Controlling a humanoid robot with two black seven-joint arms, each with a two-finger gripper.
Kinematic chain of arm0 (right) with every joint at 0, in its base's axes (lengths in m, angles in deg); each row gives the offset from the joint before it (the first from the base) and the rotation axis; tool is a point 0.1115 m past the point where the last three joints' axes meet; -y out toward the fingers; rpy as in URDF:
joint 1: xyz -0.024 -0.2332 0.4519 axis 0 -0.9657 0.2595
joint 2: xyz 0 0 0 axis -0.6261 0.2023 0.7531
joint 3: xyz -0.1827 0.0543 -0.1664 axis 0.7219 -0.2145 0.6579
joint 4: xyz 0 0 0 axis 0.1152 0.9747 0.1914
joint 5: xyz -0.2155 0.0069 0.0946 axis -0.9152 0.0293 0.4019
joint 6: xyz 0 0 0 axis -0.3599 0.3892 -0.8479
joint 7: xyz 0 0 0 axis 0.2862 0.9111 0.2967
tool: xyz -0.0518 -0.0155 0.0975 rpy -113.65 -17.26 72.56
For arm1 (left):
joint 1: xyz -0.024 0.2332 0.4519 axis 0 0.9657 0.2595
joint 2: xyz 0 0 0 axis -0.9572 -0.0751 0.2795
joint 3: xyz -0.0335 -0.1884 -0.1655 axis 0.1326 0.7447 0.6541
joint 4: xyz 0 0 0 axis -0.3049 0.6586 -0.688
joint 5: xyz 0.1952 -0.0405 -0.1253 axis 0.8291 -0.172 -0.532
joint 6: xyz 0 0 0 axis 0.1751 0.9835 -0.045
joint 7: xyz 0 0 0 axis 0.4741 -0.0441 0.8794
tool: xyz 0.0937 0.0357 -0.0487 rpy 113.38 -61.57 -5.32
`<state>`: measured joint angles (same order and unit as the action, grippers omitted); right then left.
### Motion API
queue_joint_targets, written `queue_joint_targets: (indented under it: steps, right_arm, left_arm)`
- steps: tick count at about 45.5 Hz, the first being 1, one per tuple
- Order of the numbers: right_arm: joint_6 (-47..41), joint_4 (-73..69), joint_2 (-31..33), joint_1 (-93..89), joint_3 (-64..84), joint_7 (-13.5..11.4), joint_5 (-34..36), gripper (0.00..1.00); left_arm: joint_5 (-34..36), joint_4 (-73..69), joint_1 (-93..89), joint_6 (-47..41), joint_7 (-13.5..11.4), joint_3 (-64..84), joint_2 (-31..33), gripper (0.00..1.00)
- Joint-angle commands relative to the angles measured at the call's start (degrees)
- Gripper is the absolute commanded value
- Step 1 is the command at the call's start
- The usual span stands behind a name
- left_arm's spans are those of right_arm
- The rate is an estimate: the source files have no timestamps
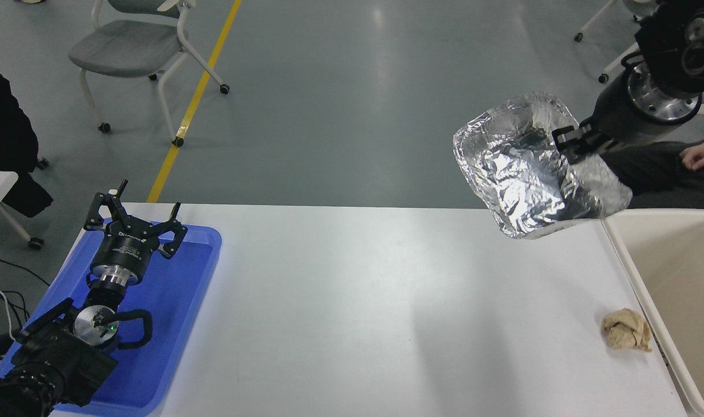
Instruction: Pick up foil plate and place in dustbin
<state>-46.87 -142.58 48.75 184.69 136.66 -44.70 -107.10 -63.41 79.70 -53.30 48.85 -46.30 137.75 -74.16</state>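
The crinkled silver foil plate (522, 174) hangs tilted in the air above the table's far right corner, its hollow side facing me. My right gripper (572, 143) is shut on the plate's right rim and holds it up, the arm coming in from the upper right. The beige dustbin (630, 272) stands at the table's right edge, just right of and below the plate. My left gripper (132, 219) is open and parked over the blue tray at the lower left.
A shallow blue tray (195, 278) lies at the table's left. A crumpled brown paper ball (627, 337) lies next to the bin's left wall. A person's hand (699, 155) shows at the far right. A chair (137, 46) stands on the floor beyond.
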Motion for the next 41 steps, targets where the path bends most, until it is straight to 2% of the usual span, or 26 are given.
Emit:
queue_joint_targets:
  steps: [1, 5, 14, 28, 35, 41]
  right_arm:
    - [-2.5, -0.7, 0.4, 3.2, 0.6, -1.2, 0.1, 0.0]
    - [-2.4, -0.4, 1.0, 2.9, 0.9, -1.3, 0.1, 0.0]
    - [-2.4, 0.6, 7.0, 1.6, 4.6, -1.5, -1.5, 0.0]
    - [-1.7, 12.2, 23.4, -9.7, 3.8, -0.7, -16.6, 0.0]
    - [1.2, 24.6, 30.1, -23.8, -5.7, -0.3, -21.6, 0.0]
    - [6.5, 36.8, 30.1, -41.9, -17.7, 1.6, -22.3, 0.0]
  left_arm:
    - [0.0, 0.2, 0.0, 0.0, 0.0, 0.0, 0.0, 1.0]
    - [0.0, 0.0, 0.0, 0.0, 0.0, 0.0, 0.0, 1.0]
    - [0.0, 0.0, 0.0, 0.0, 0.0, 0.0, 0.0, 1.0]
    - [0.0, 0.0, 0.0, 0.0, 0.0, 0.0, 0.0, 1.0]
    - [0.0, 0.0, 0.0, 0.0, 0.0, 0.0, 0.0, 1.0]
    - [0.0, 0.0, 0.0, 0.0, 0.0, 0.0, 0.0, 1.0]
